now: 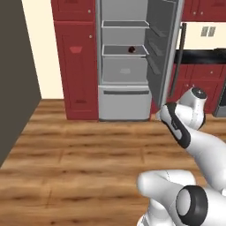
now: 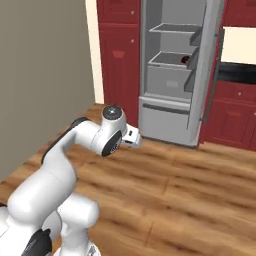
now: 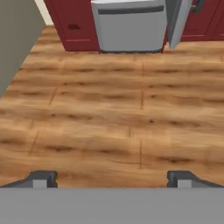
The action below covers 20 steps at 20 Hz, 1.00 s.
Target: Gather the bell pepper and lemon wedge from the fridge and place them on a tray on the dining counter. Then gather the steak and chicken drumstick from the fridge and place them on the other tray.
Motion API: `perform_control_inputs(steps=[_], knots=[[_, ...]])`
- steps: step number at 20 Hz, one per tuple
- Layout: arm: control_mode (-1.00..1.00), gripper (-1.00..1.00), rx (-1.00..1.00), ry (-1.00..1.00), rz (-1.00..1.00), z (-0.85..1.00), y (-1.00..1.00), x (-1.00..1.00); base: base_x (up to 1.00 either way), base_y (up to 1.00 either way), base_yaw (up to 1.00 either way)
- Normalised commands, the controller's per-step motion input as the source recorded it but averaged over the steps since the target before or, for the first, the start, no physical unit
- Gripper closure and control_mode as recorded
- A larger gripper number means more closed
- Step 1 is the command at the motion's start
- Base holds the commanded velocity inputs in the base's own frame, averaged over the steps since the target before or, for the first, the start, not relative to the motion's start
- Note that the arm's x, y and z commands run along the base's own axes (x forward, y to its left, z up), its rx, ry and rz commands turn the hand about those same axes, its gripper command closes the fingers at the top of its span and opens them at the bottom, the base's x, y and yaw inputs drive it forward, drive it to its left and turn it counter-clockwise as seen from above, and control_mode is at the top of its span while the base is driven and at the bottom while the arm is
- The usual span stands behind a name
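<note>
Fingers spread wide w/ nothing held, over wood floor, fridge door open, no legible labels

Fridge shelf (middle one) carries 1 small dark item.

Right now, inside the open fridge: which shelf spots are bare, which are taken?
Fridge: upper shelf looks bare across. Lower shelf is bare at its left and middle; a small dark item sits at its right, by the open door.
</note>
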Motion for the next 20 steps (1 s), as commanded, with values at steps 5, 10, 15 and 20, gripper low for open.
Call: perform_control_inputs(steps=[5, 10, 15, 20], knots=[[1.00, -1.00, 0.00, 0.00, 0.00, 0.00, 0.00, 0.00, 1.00, -0.24, 0.00], [1.00, -1.00, 0.00, 0.00, 0.00, 0.00, 0.00, 0.00, 1.00, 0.02, -0.01], [1.00, -1.00, 0.00, 0.00, 0.00, 0.00, 0.00, 0.00, 1.00, 0.00, -0.02], [1.00, -1.00, 0.00, 0.00, 0.00, 0.00, 0.00, 0.00, 1.00, 0.00, -0.04]])
